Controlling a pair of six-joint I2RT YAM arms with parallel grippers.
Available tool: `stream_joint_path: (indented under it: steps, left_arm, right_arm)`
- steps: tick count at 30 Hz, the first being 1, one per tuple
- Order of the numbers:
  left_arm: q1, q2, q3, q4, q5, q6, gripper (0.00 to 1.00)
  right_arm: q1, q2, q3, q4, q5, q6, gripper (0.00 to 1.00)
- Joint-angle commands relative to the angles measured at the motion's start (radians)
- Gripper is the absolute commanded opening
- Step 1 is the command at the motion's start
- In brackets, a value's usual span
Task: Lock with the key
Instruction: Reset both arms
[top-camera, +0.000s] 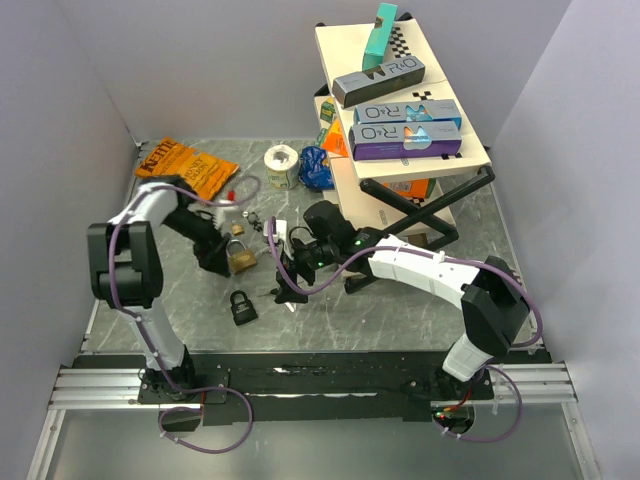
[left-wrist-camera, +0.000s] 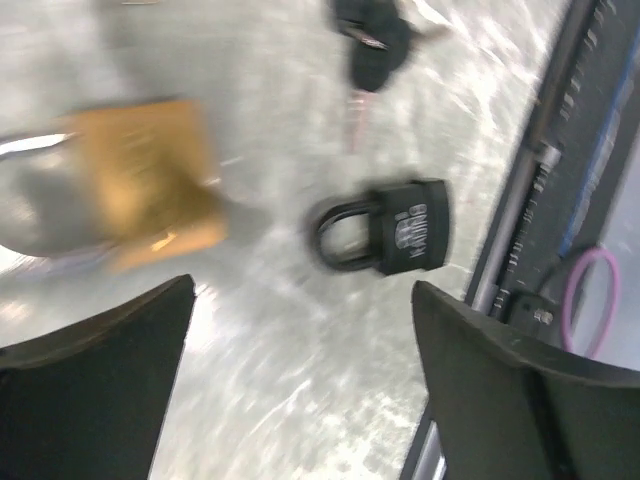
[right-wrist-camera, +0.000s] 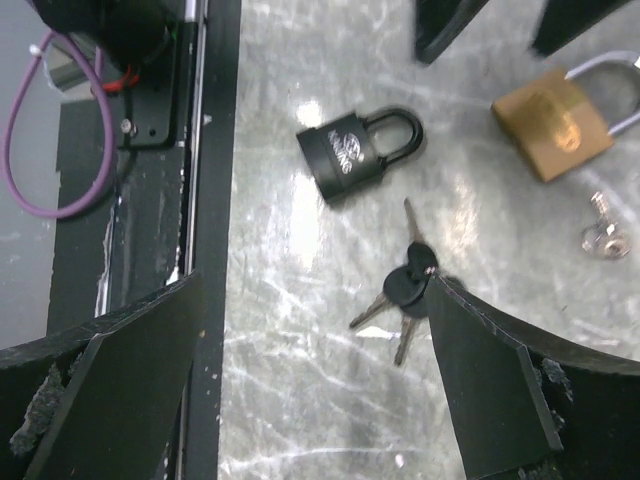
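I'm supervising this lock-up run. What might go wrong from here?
The bunch of black-headed keys lies flat, so the open right gripper may pinch several or slip. Neither the black padlock nor the brass padlock is held by the open left gripper; either might slide.

The black padlock (top-camera: 243, 307) lies flat on the table (top-camera: 400, 320). The brass padlock (top-camera: 241, 257) lies behind it, just beside the left gripper (top-camera: 220, 264). The right gripper (top-camera: 288, 288) is positioned near the black padlock, on its right.
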Motion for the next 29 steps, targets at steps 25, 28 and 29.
stream_joint_path:
  steps: [25,28,29]
  left_arm:
    - [0.426,-0.62,-0.118,0.715,-0.135,-1.12,0.96]
    - [0.426,-0.648,-0.143,0.719,-0.161,-1.123,0.96]
    - [0.425,-0.651,-0.144,0.713,-0.156,-1.117,0.96]
  right_arm:
    - [0.098,0.05,0.393,0.052,0.067,0.047,0.99]
    - [0.101,0.047,0.398,0.055,0.068,0.042,1.0]
    - [0.106,0.047,0.403,0.058,0.067,0.046,1.0]
